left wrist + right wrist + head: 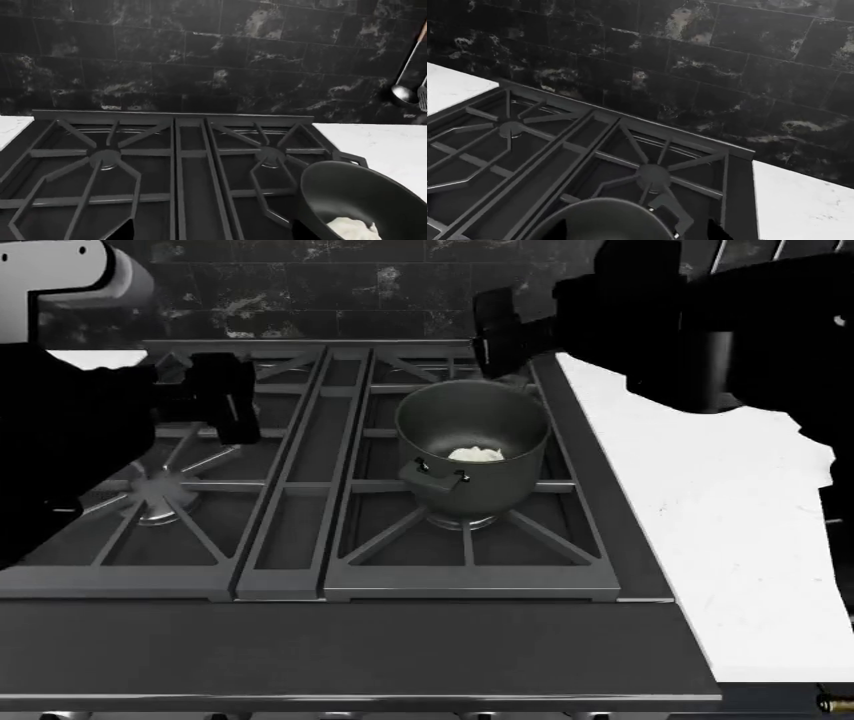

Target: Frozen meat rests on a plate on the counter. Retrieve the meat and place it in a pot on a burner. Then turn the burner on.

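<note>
A: Whereabouts of the small, pale, frosty lump of frozen meat (477,454)?

B: Down on the floor of the dark grey cylindrical metal pot (487,488), lying well below the rim. Seen from the left wrist too, as a whitish patch (350,227) low inside the pot (360,195).

A: And under the pot?

B: Dark cast-iron grate prongs, with the round silvery burner (463,523) directly beneath, only partly showing past the base of the pot. Standing upright, one small loop handle on the near side.

A: Beside the pot?

B: To its right, past the stove edge, white marble-look counter (721,540) with faint grey veins. Behind the pot, a wall of black veined tiles (334,290). Up on that wall, to the right of the pot, a silvery ladle (403,93) hanging.

A: State of the black left end effector (220,398)?

B: Spread apart and empty, with two dark fingertips (124,233) wide of each other in its own wrist view. Hovering left of the pot, over the other grate, clear of it.

A: And the black right end effector (497,340)?

B: Likewise parted, gripping nothing, with its fingertips (558,233) either side of the pot rim (604,202) in the right wrist view. Hanging above and just behind the far rim of the pot, not touching it.
</note>
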Motion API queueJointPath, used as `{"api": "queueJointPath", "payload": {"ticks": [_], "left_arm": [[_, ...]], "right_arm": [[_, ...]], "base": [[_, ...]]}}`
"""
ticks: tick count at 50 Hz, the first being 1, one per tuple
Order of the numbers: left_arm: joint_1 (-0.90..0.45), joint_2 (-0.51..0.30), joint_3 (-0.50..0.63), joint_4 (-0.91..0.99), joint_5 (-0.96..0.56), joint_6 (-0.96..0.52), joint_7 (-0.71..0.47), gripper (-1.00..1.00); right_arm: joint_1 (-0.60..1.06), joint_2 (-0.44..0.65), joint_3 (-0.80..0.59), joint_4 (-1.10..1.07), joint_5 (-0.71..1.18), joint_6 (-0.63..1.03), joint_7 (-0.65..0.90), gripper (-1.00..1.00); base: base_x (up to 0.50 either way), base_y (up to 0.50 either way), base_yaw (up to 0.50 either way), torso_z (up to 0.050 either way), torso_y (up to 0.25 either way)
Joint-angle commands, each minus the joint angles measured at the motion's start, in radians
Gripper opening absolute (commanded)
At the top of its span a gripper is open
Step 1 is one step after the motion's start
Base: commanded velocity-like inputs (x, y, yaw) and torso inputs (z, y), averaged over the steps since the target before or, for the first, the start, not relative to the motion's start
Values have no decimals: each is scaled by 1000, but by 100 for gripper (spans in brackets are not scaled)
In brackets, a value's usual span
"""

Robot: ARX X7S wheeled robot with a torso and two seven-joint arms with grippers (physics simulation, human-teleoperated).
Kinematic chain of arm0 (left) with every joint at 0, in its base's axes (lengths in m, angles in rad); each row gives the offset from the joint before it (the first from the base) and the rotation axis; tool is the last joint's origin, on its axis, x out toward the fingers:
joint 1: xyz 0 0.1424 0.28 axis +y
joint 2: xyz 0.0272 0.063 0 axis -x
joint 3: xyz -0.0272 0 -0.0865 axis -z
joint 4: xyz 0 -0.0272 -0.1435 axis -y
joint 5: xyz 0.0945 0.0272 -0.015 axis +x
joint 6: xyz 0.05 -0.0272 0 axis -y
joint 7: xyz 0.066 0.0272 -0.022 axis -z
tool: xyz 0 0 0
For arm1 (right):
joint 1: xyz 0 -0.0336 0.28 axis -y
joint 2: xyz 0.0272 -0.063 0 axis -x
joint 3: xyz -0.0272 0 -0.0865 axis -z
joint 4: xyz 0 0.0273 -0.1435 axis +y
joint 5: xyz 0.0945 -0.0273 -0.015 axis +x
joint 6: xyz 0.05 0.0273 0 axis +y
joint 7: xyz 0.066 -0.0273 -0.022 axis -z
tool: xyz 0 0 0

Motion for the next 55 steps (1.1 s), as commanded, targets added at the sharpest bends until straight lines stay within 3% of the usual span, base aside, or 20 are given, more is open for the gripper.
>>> {"api": "queueJointPath", "payload": {"ticks": [1, 34, 44, 48, 55], "left_arm": [[-20, -5, 5, 23, -45, -7, -42, 100], [-48, -7, 32, 31, -74, -9, -76, 100], [-33, -17, 25, 49, -46, 4, -75, 100], [1, -28, 7, 88, -21, 24, -71, 100], [236, -57, -89, 259, 108, 131, -21, 100]], "right_arm": [[-32, 46, 61, -89, 12, -44, 115, 100], [-46, 73, 48, -114, -33, -83, 108, 100], [-69, 89, 59, -167, -36, -105, 135, 100], [-123, 112, 88, -252, -20, -134, 191, 100], [-238, 169, 170, -409, 32, -204, 298, 100]], "base": [[-23, 0, 0, 0, 0], [-475, 0, 0, 0, 0], [0, 0, 0, 0, 0], [0, 0, 0, 0, 0], [0, 0, 0, 0, 0]]}}
